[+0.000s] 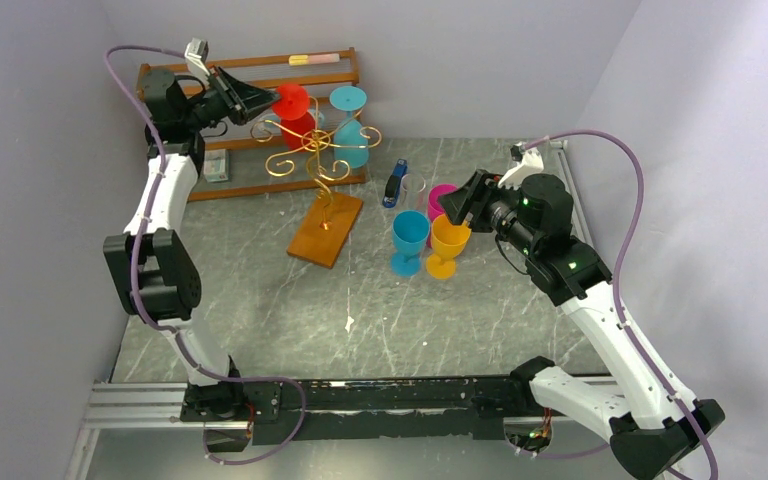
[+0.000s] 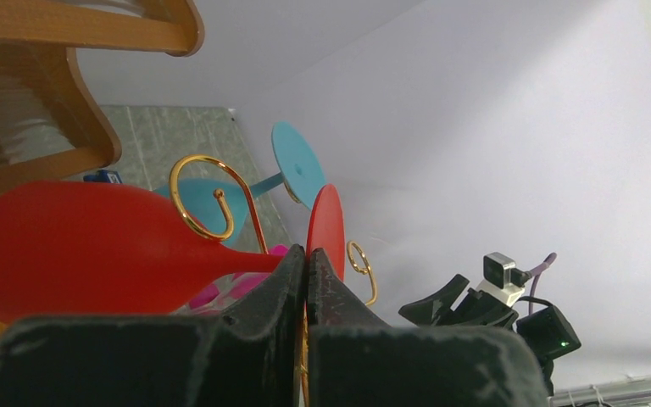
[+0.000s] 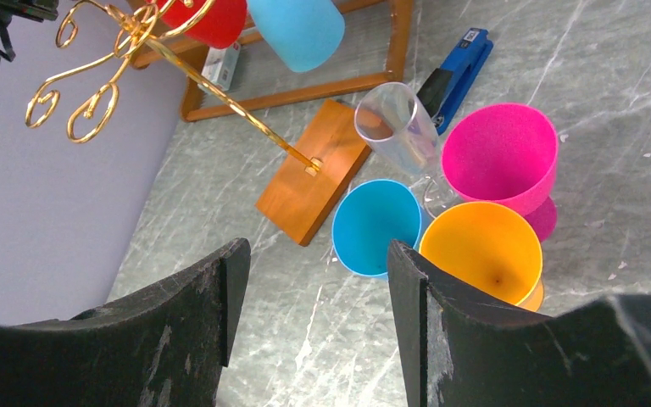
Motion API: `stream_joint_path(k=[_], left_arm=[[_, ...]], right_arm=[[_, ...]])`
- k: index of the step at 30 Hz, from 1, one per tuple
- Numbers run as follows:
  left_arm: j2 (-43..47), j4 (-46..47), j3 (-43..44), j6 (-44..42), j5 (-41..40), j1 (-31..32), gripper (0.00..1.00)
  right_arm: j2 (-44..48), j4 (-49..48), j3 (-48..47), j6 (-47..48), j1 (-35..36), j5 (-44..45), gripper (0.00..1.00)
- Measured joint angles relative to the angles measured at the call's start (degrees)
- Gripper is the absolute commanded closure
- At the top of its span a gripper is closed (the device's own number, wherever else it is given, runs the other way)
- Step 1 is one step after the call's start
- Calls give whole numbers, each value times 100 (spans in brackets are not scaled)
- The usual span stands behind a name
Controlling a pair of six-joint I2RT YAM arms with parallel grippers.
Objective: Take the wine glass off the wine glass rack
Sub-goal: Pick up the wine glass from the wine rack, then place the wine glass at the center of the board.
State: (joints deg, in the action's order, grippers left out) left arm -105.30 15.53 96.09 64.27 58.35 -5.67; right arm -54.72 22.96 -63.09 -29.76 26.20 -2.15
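Your left claw [image 2: 307,264] is shut hard on the thin stem of the red plastic wine glass [image 2: 93,246], gripping between the bowl and the round foot. That red wine glass hangs upside down, foot uppermost, on the far left side of the wine glass rack [image 1: 318,150], a gold wire tree with curled scroll arms on a flat orange-brown wooden base. One gold scroll lies just beside the bowl and another by the foot; you cannot tell from these views whether the foot rests on the wire. A light blue wine glass [image 1: 350,125] hangs on the rack's right side. The rack stands at the far middle of the grey marbled table [image 1: 290,330], just in front of a brown wooden slatted shelf [image 1: 260,75].

Your right claw [image 3: 318,254] stands wide apart and holds nothing. It hangs above a cluster to the right of the rack's base: an upright blue goblet [image 3: 377,227], an orange goblet [image 3: 481,246], a magenta goblet [image 3: 500,153], an upright clear glass [image 3: 394,127] and a blue stapler [image 3: 453,72] beyond.
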Motion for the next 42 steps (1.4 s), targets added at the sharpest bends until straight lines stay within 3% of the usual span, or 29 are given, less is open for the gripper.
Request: stream_joint_path(k=[21,28,31,42], left_arm=[[1261,870,-1235,328,-308,-1167,95],[1971,1051,-1862,544,-236,-2006,95],[2439,404,-2061,105,-343,-2258,95],[4395,-2411,-2988,-1528,-1602,-2181,95]], right_arm=[[-96,-61,0,-33,0,-48,36],[-138,-83,0,-42,0,-101,36],[-168,-118,0,-42,0,-120,36],[-577,-131,-155,216,2,-190,36]])
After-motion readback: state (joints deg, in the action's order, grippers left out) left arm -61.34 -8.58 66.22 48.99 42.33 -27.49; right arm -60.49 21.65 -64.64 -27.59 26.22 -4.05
